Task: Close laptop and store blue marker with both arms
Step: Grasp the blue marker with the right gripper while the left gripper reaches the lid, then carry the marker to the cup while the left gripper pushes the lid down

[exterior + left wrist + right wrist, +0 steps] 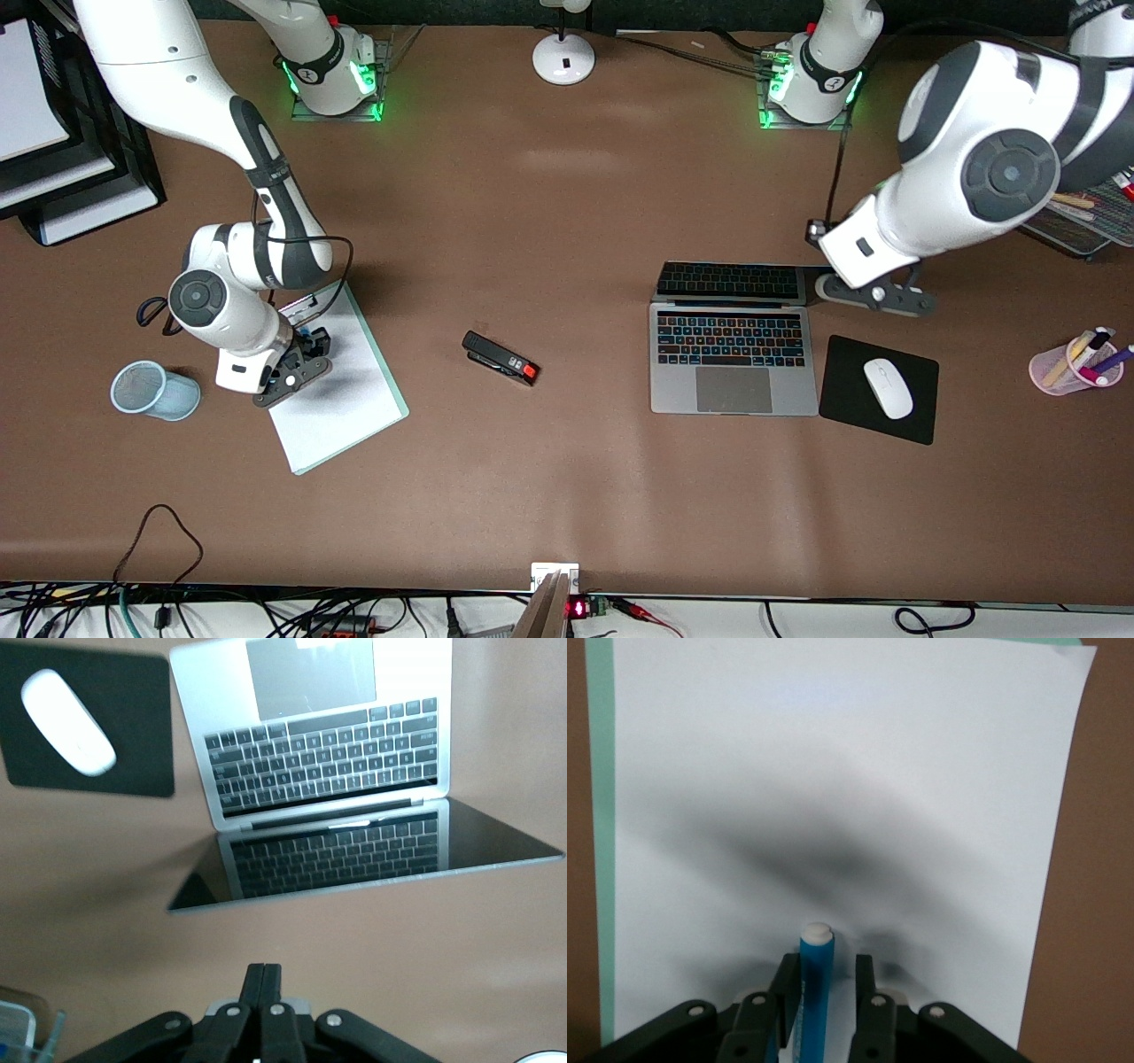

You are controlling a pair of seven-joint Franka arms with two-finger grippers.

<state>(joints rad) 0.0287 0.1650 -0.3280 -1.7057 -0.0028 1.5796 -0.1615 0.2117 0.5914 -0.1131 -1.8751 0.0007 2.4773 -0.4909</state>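
The laptop (733,354) stands open toward the left arm's end of the table, keys glowing, and it fills the left wrist view (319,753). My left gripper (822,285) is shut and empty, high beside the lid's edge on the robots' side; its fingers (264,979) are pressed together. My right gripper (306,350) hangs low over the white paper (341,390). The blue marker (815,992) with its white end lies between its open fingers, against one finger with a gap to the other. A bit of the marker (306,336) shows in the front view.
A blue mesh cup (155,390) stands upright beside the paper. Scissors (152,315) lie by the right arm. A black stapler (500,358) is mid-table. The black mouse pad (877,416) bears a white mouse (888,387). A pink cup (1076,363) holds pens.
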